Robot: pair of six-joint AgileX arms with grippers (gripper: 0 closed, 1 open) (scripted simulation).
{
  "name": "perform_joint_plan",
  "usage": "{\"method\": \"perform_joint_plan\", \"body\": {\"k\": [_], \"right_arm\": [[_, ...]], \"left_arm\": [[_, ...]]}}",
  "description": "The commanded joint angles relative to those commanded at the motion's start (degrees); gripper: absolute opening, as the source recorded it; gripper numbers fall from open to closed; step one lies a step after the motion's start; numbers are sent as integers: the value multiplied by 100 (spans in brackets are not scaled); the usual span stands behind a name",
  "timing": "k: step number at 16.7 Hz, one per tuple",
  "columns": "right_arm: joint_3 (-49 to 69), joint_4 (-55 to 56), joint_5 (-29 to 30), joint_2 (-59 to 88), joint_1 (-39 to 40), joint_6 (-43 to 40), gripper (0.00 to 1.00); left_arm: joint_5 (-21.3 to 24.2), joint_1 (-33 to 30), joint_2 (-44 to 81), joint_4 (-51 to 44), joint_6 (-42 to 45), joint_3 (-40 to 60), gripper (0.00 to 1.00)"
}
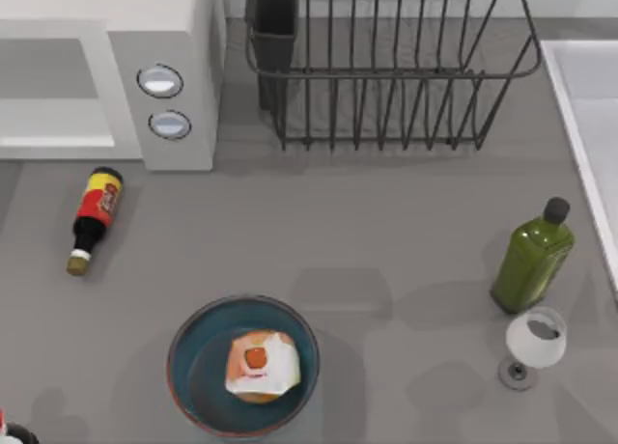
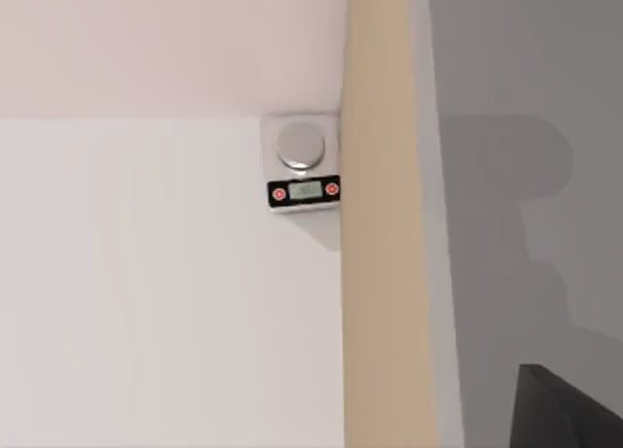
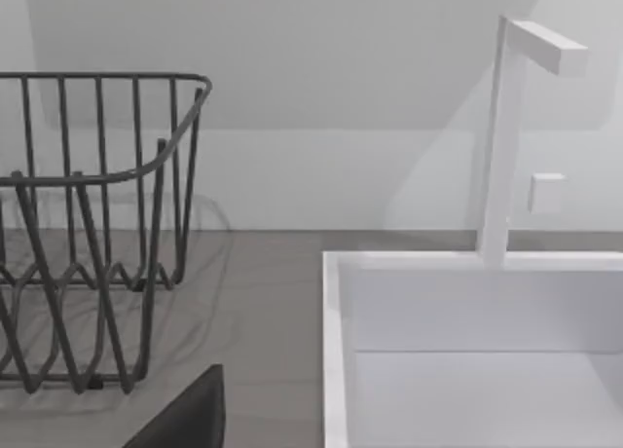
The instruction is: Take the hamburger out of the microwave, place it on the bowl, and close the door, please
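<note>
The hamburger [image 1: 261, 365], a white-wrapped bun with an orange-red patch, lies inside the bowl [image 1: 179, 352], which is blue with a brownish rim and sits near the table's front, left of centre. The white microwave [image 1: 183, 39] stands at the back left, its two round knobs facing the table. Its front shows a grey panel [image 1: 48, 72] above a white band; I cannot tell whether the door stands open or shut. A dark piece of my left gripper [image 2: 574, 414] shows in the left wrist view. A dark piece of my right gripper [image 3: 185, 419] shows in the right wrist view.
A dark sauce bottle [image 1: 94, 217] lies in front of the microwave. A wire dish rack [image 1: 386, 68] fills the back middle. A green bottle [image 1: 533, 256] and a wine glass [image 1: 534, 343] stand at the right, near a white sink [image 1: 589, 125]. A kitchen scale [image 2: 304, 166] sits off the table.
</note>
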Motion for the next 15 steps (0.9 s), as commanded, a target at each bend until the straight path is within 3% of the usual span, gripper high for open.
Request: {"method": "perform_joint_plan", "body": {"k": [8, 15], "right_arm": [[0, 0, 0, 0, 0, 0, 100], [0, 0, 0, 0, 0, 0, 100]], "left_arm": [[-409, -827, -1516, 902, -916, -1929, 0], [-447, -910, -1684, 1010, -1043, -2136, 0]]}}
